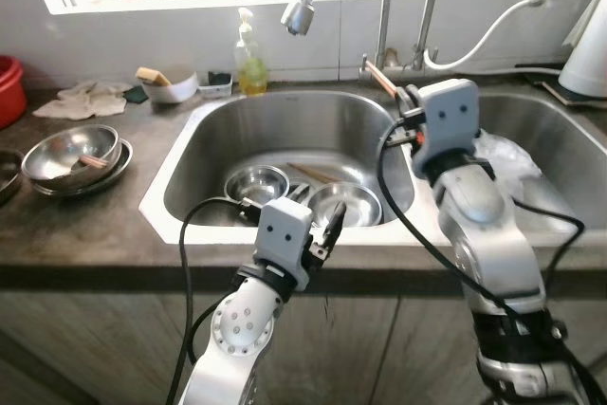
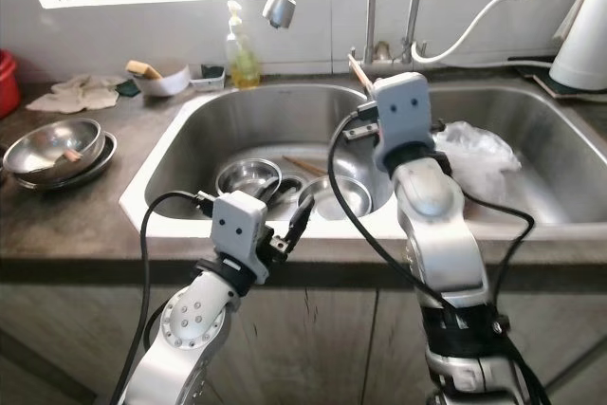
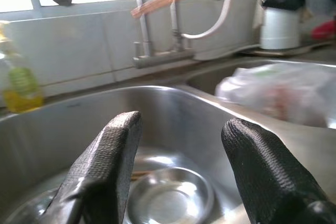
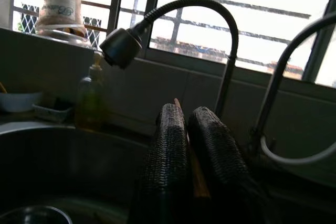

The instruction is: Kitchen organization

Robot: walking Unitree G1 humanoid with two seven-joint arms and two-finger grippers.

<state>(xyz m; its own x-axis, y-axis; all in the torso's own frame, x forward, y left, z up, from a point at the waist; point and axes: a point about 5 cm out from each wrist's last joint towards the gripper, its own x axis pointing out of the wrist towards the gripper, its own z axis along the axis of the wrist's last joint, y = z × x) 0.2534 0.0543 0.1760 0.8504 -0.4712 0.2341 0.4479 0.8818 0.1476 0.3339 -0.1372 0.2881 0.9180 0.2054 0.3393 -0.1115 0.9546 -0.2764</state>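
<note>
Left eye view: my right gripper point(image 1: 406, 101) is raised over the divider between the two basins of the sink point(image 1: 180, 154), its fingers pinched shut on a pair of wooden chopsticks point(image 1: 380, 80) that angle up toward the tap base. My left gripper point(image 1: 327, 225) sits low at the front rim of the left basin, fingers spread. In that basin lie two steel bowls, one at the left point(image 1: 256, 183) and one at the right point(image 1: 343, 203), with further chopsticks point(image 1: 318, 174) lying between and behind them. On the counter to the left stands a stack of steel bowls point(image 1: 74, 158); a soap bottle point(image 1: 250, 62) stands at the back edge of the sink.

Right eye view: same scene. A crumpled plastic bag point(image 2: 482, 154) lies in the right basin, just beside my right forearm. The spray faucet point(image 2: 281, 9) hangs over the left basin.

Left wrist view: my two fingers point(image 3: 107, 166) stand wide apart, holding nothing; between them shows a steel bowl on the basin floor (blurred at the edges).

Right wrist view: my fingers point(image 4: 170, 156) are pressed nearly together, a wooden stick clamped between them, its tip showing just above the pads. Beyond them are the faucet head and the barred window point(image 4: 252, 19).
</note>
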